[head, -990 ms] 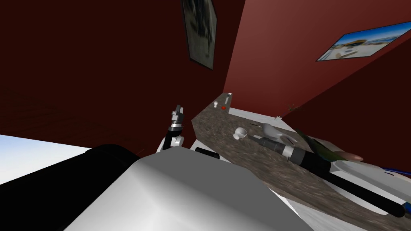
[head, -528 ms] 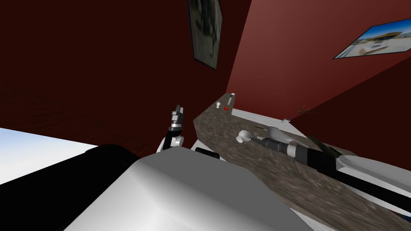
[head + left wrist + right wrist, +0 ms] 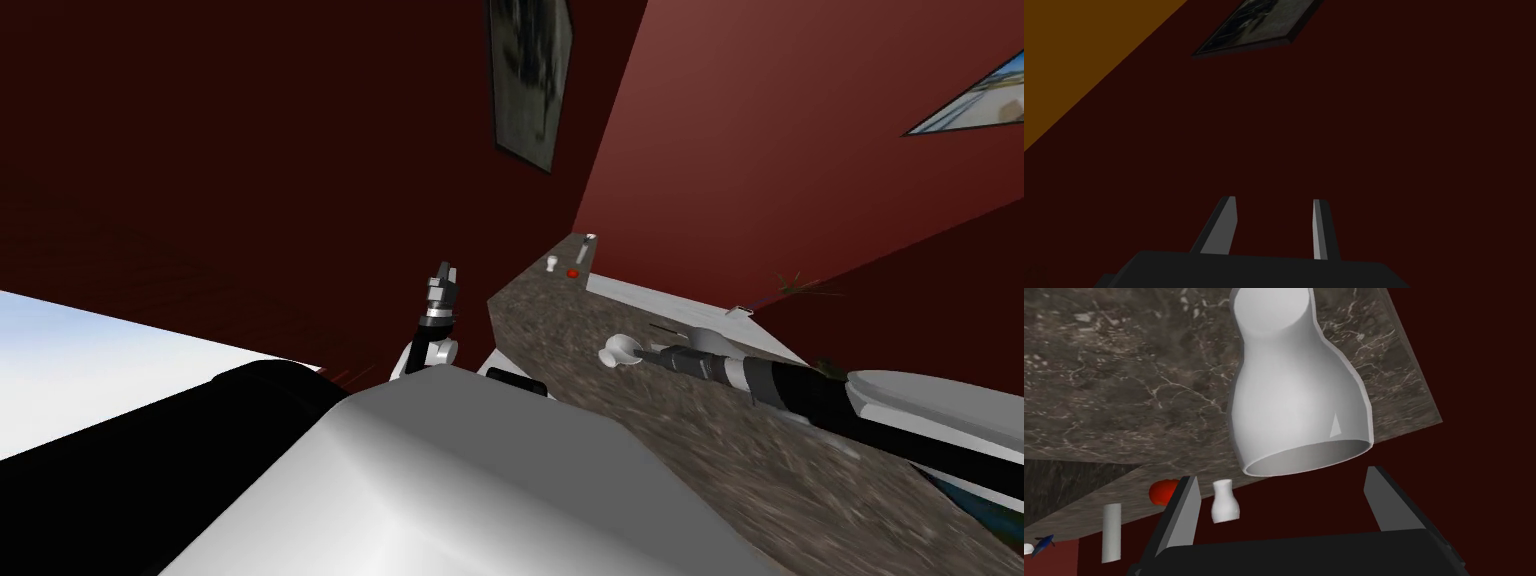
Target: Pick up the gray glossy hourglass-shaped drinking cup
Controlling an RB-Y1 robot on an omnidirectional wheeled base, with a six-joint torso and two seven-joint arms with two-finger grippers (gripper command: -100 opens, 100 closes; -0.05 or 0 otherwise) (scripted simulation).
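Note:
The pale grey glossy hourglass-shaped cup (image 3: 1296, 388) is right in front of my right gripper (image 3: 1281, 473), wide open mouth toward the fingers and narrow end away. The fingers (image 3: 1185, 508) stand apart on either side of the rim without pressing it. In the head view the cup (image 3: 619, 349) is over the dark marbled counter (image 3: 560, 330) near its front edge, with the right gripper (image 3: 648, 352) reaching in from the right. Whether the cup rests on the counter I cannot tell. My left gripper (image 3: 443, 272) is raised beside the dark red wall, its fingers (image 3: 1224, 225) apart around nothing.
At the counter's far end stand a small white cup (image 3: 1225, 508), a red object (image 3: 1163, 492) and a white cylinder (image 3: 1111, 533). Dark red walls close in behind and left of the counter. A white surface (image 3: 660, 298) lies beyond it.
The whole head view has swung, so wall pictures and the white surface slid right. The right gripper and cup shifted slightly down and right in the view. The left arm holds still.

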